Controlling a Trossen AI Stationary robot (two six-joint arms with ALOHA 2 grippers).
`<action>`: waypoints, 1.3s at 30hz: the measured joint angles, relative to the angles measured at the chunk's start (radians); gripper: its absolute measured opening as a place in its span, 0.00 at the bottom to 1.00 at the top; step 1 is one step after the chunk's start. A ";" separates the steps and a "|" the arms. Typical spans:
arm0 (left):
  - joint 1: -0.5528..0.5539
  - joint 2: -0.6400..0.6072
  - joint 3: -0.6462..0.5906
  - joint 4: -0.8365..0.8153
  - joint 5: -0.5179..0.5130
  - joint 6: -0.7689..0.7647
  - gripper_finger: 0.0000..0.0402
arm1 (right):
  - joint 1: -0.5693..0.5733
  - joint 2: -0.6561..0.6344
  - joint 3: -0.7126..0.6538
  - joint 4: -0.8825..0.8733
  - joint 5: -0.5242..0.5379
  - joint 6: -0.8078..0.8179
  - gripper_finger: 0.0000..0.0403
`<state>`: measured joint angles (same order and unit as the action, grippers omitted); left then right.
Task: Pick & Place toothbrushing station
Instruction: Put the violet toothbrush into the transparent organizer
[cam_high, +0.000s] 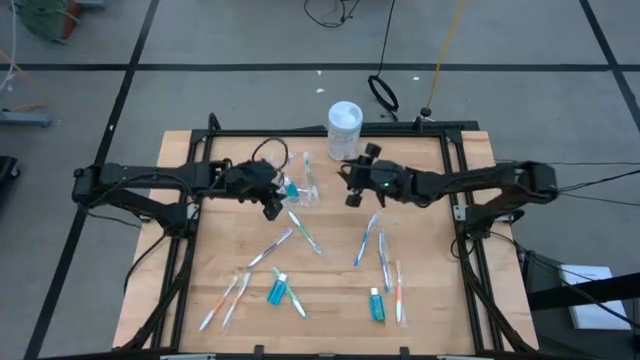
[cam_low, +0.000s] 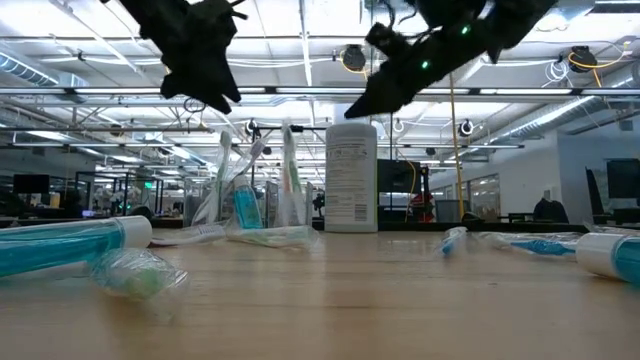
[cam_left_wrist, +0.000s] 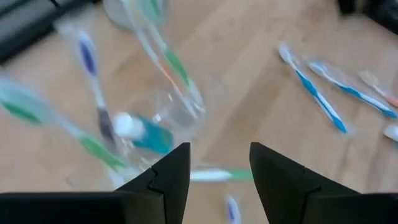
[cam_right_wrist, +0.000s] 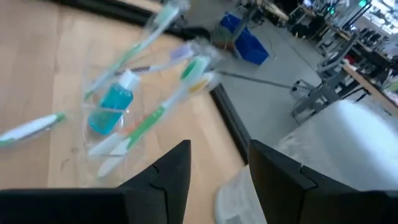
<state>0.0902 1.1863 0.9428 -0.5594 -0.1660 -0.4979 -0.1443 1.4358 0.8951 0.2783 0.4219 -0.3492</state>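
A small clear plastic cup (cam_high: 300, 190) stands on its base at the table's far middle. It holds several toothbrushes and a teal toothpaste tube (cam_right_wrist: 111, 102); it also shows in the left wrist view (cam_left_wrist: 168, 106). My left gripper (cam_high: 272, 205) is open and empty, above the table just left of the cup. My right gripper (cam_high: 352, 190) is open and empty, in the air right of the cup. Loose toothbrushes (cam_high: 300, 232) and teal tubes (cam_high: 277, 290) lie flat on the table.
A white bottle (cam_high: 344, 130) stands at the far edge behind my right gripper. Toothbrushes (cam_high: 368, 240) and a tube (cam_high: 376, 304) lie across the near right half. A black frame (cam_high: 455, 200) runs along the table's sides.
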 joint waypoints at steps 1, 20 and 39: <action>-0.020 0.004 0.000 -0.019 -0.001 -0.021 0.43 | 0.000 -0.028 0.000 -0.013 -0.001 -0.003 0.38; -0.322 0.396 -0.001 -0.129 0.162 -0.265 0.43 | 0.001 -0.207 -0.094 -0.049 -0.004 0.077 0.36; -0.239 0.529 0.000 -0.106 0.080 -0.245 0.43 | 0.005 -0.207 -0.094 -0.044 -0.007 0.113 0.35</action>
<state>-0.1489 1.7149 0.9428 -0.6656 -0.0857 -0.7427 -0.1390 1.2285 0.8013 0.2347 0.4149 -0.2363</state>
